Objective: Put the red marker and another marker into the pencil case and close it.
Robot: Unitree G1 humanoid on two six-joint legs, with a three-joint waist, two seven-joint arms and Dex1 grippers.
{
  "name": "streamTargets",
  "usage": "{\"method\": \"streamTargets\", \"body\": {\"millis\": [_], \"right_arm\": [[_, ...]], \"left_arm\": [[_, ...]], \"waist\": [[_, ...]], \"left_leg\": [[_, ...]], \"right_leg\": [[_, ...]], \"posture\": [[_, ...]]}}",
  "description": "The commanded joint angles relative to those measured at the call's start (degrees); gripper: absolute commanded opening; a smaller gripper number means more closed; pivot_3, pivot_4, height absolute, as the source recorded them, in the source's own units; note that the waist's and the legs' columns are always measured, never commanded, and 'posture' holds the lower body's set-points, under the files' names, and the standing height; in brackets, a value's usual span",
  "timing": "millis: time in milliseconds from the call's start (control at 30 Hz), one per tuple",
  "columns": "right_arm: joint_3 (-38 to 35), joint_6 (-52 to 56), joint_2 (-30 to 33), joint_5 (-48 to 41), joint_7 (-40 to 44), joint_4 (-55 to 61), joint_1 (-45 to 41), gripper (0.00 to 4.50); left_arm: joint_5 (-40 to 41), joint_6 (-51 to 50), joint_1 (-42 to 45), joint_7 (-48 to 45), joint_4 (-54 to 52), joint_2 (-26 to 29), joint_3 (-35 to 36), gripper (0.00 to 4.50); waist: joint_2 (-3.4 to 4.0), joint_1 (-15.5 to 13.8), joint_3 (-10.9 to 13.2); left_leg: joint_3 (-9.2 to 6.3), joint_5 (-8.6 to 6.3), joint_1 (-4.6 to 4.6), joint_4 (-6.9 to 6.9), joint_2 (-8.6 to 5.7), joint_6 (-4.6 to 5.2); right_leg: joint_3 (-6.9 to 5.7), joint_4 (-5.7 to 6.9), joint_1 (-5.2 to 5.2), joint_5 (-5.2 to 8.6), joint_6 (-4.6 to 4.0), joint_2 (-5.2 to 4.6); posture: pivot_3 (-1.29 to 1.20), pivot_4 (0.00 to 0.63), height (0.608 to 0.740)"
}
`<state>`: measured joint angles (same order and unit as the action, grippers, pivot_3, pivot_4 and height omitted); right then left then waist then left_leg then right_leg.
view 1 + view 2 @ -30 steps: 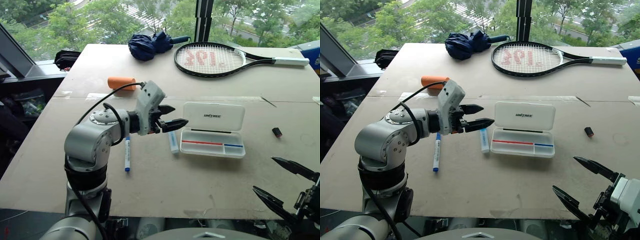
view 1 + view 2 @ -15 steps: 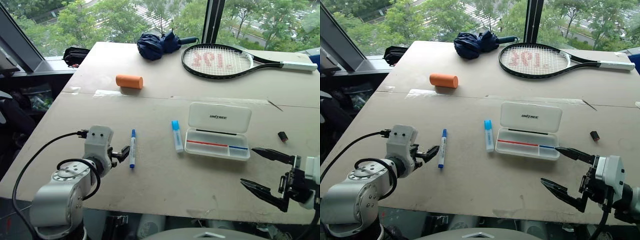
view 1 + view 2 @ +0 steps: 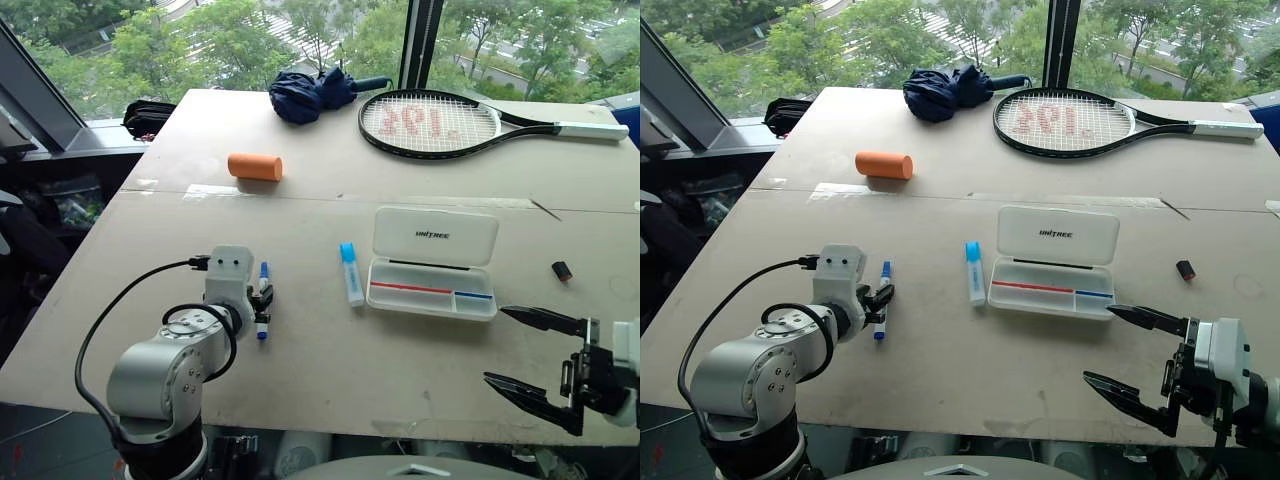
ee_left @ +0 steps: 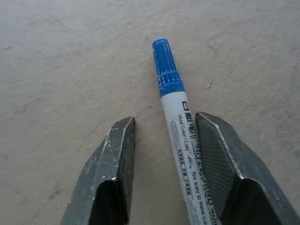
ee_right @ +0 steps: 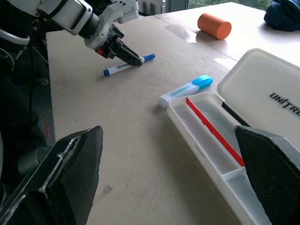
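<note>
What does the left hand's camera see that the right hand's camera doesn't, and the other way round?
Left wrist view: small black print on the blue-capped white marker. Right wrist view: open white plastic pencil case, thin red strip in its tray, light-blue-capped marker, orange cylinder. Both: that blue-capped marker lying on the beige table inside the open left gripper.

The table (image 3: 330,370) is pale beige. At about 9 o'clock lies a white marker (image 4: 185,140) with a blue cap and small dark print. The pencil case (image 3: 436,237) near the centre is white with dark letters on its lid; inside lies a red strip (image 3: 410,287) and a blue piece. Beside it a white highlighter (image 3: 351,276) has a light blue cap. At 11 o'clock lies an orange cylinder (image 3: 255,166); at 12 o'clock a navy umbrella (image 3: 312,92) and a black racket (image 3: 430,122) with red marks on white strings.
</note>
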<state>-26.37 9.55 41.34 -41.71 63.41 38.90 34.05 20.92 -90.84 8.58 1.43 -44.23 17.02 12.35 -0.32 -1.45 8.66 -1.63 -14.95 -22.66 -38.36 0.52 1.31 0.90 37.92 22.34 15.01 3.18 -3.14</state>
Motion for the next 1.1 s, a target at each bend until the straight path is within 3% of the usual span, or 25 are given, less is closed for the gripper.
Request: {"method": "streamTargets", "body": {"millis": [33, 67, 233, 300, 367, 433, 500, 600, 733, 933, 1100], "right_arm": [[-2.05, -0.85, -0.38, -0.39, -0.02, 1.22, 0.29, 4.50], [-2.04, -0.72, -0.40, -0.42, -0.21, 1.39, 0.31, 4.50], [-2.02, -0.42, -0.71, -0.49, -1.12, 2.00, 0.70, 4.50], [-2.07, -0.46, -1.03, -0.39, -1.54, 2.33, 1.21, 4.50], [-2.29, -0.40, -1.68, -0.31, -2.36, 2.93, 1.88, 4.50], [-2.61, -0.53, -2.59, -0.01, -3.23, 3.69, 3.06, 4.50], [-2.89, -0.81, -3.47, 0.55, -4.01, 4.32, 4.15, 4.50], [-4.33, -1.29, -5.11, 1.20, -5.05, 5.21, 6.44, 4.50], [-7.36, -2.08, -7.05, 1.76, -5.95, 5.86, 9.92, 4.50], [-9.97, -2.25, -8.72, 2.01, -7.39, 7.49, 12.79, 4.50], [-9.71, -2.14, -9.82, 2.49, -8.93, 9.37, 13.94, 4.50]], "left_arm": [[4.91, -1.66, -1.68, 1.53, 1.76, 1.99, -1.61, 0.31], [6.15, -1.66, -1.74, 1.94, 1.73, 2.80, -1.61, 0.05], [12.75, -1.66, -0.18, -0.50, 0.79, 7.37, 2.86, 0.05], [17.53, 0.47, 4.54, -10.78, 1.23, 11.50, 8.31, 0.05], [28.55, 3.90, 8.30, -28.16, 3.97, 18.46, 9.94, 0.05], [29.72, 9.47, 12.58, -39.20, 6.62, 26.91, 2.79, 0.05], [22.01, 22.38, 15.92, -49.23, 8.24, 34.46, -9.50, 0.05], [12.71, 34.88, 27.44, -57.27, 18.14, 32.07, -24.96, 0.05], [1.89, 44.83, 42.03, -65.29, 33.61, 22.60, -41.68, 0.05], [-7.92, 53.13, 51.30, -70.31, 48.24, 12.05, -51.44, 0.05], [-13.68, 59.47, 53.96, -72.37, 57.01, 6.35, -53.88, 0.05]], "waist": [[0.02, 0.04, -0.03], [0.03, 0.09, -0.03], [0.01, 0.39, -0.03], [-0.11, 0.42, 0.06], [-0.36, 0.36, 0.20], [-0.38, 0.40, 0.21], [-0.25, 0.59, 0.15], [-0.26, -0.20, 0.18], [-0.43, -0.23, 0.28], [-0.49, 1.03, 0.36], [-0.37, 1.18, 0.42]], "left_leg": [[-0.01, 0.00, 0.00, 0.00, 0.00, 0.00], [-0.01, 0.00, 0.01, 0.00, 0.00, 0.00], [-0.01, 0.00, 0.00, 0.01, 0.00, 0.00], [-0.05, 0.00, 0.00, 0.01, 0.01, 0.00], [-0.17, 0.01, -0.10, -0.01, 0.00, -0.02], [-0.16, 0.01, -0.12, 0.00, 0.01, -0.02], [-0.03, 0.01, -0.10, 0.04, -0.06, -0.02], [0.15, 0.00, -0.06, 0.07, -0.20, -0.01], [0.21, -0.01, -0.14, -0.01, -0.24, 0.02], [0.28, -0.10, -0.23, -0.02, -0.25, 0.20], [0.22, -0.12, -0.24, 0.01, -0.14, 0.23]], "right_leg": [[0.00, 0.00, 0.00, 0.00, 0.00, 0.00], [-0.01, 0.00, 0.00, 0.00, -0.01, 0.00], [-0.01, 0.00, 0.00, 0.01, -0.02, 0.00], [-0.04, 0.01, 0.01, 0.02, -0.04, 0.02], [-0.21, 0.03, 0.05, 0.12, -0.21, 0.06], [-0.43, -0.01, 0.06, 0.12, -0.23, 0.06], [-0.32, -0.15, 0.04, 0.12, -0.22, 0.00], [-0.13, -0.19, 0.03, 0.13, -0.22, -0.04], [-0.08, -0.22, 0.05, 0.12, -0.21, 0.06], [0.04, -0.10, 0.25, 0.06, 0.11, 0.16], [0.02, 0.02, 0.36, 0.08, 0.13, 0.30]], "posture": [[0.00, 0.150, 0.730], [0.00, 0.150, 0.730], [0.00, 0.150, 0.730], [0.00, 0.150, 0.730], [0.00, 0.150, 0.730], [0.00, 0.150, 0.730], [0.00, 0.150, 0.730], [0.00, 0.150, 0.730], [0.00, 0.150, 0.730], [0.00, 0.150, 0.730], [0.00, 0.150, 0.730]]}}
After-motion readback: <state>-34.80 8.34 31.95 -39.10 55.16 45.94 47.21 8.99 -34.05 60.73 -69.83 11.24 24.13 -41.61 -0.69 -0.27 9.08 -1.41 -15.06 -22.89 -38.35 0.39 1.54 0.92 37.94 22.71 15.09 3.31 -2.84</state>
